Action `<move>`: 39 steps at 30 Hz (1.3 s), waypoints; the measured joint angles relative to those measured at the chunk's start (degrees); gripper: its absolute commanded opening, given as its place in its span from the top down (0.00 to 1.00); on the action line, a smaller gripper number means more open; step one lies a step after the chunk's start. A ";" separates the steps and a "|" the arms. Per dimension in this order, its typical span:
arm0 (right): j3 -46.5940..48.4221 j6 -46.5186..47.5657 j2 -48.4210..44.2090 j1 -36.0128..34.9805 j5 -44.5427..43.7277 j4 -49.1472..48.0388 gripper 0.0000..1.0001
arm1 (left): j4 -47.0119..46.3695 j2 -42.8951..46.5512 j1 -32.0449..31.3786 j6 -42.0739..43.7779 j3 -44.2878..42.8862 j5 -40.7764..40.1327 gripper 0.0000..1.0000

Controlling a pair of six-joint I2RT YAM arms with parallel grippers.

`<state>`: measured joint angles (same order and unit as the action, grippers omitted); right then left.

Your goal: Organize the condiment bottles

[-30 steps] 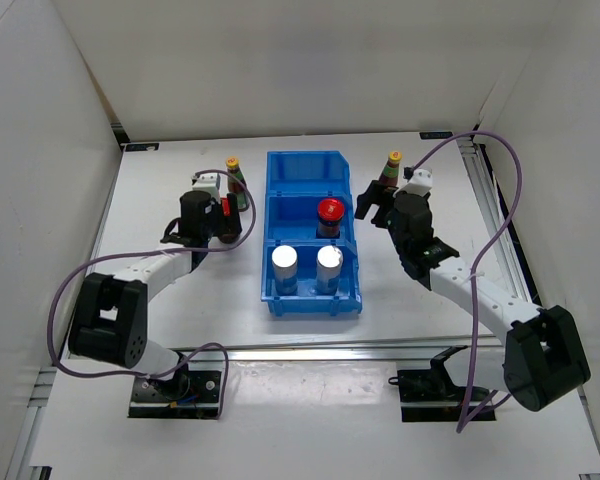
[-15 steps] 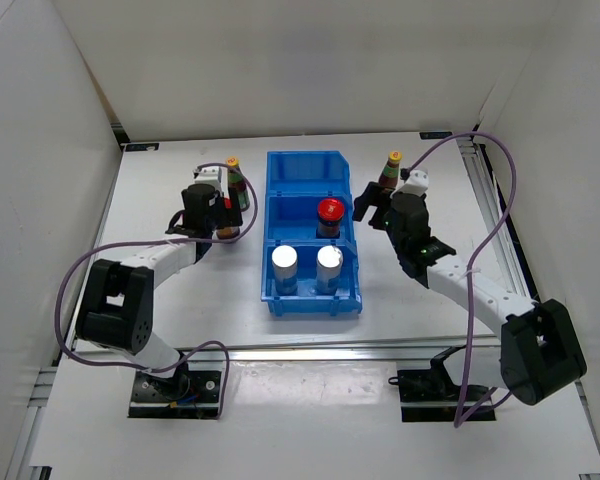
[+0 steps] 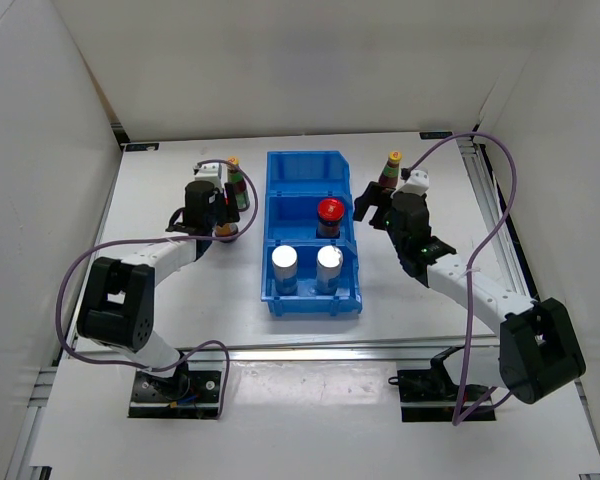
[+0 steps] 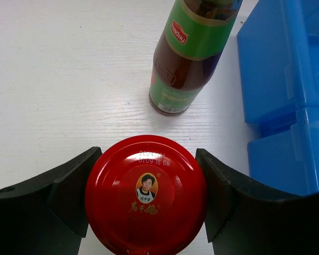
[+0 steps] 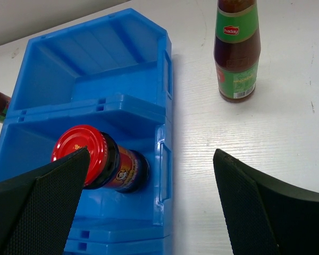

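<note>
Your left gripper (image 4: 146, 204) is clamped around the red-lidded jar (image 4: 146, 194) at lower centre of the wrist view, likely for lifting it into the blue bin (image 3: 312, 235); your right gripper (image 5: 149, 204) hangs released, with a slim bottle (image 5: 236, 50) upper right.

blue bin (image 5: 95, 79), red-lidded jar (image 5: 98, 159) in its middle compartment, green-labelled bottle (image 5: 236, 50) upright on white table (image 5: 287, 122), pincer (image 5: 149, 204) wide apart

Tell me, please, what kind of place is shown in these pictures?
Probably a robot test cell in a lab, not a kitchen. White panels wall in a white table, metal rails carry the two arms' bases, and a blue bin holds a few condiment bottles.
</note>
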<state>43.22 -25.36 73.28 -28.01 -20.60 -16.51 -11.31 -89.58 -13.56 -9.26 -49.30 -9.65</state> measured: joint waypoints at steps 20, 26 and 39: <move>0.00 -1.03 0.63 0.57 0.44 0.13 0.00 | 13.57 9.55 0.00 1.05 -0.98 1.25 0.64; 0.00 -1.20 0.52 0.68 0.44 0.31 0.00 | 17.62 13.86 -0.74 -0.17 -4.42 -0.55 0.65; -2.91 -4.33 -2.12 4.76 0.87 0.74 0.00 | 16.33 9.40 -8.76 -3.58 -20.26 1.57 0.66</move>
<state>40.32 -29.69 71.16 -23.24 -19.73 -15.77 5.02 -80.18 -22.33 -12.84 -69.56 -8.08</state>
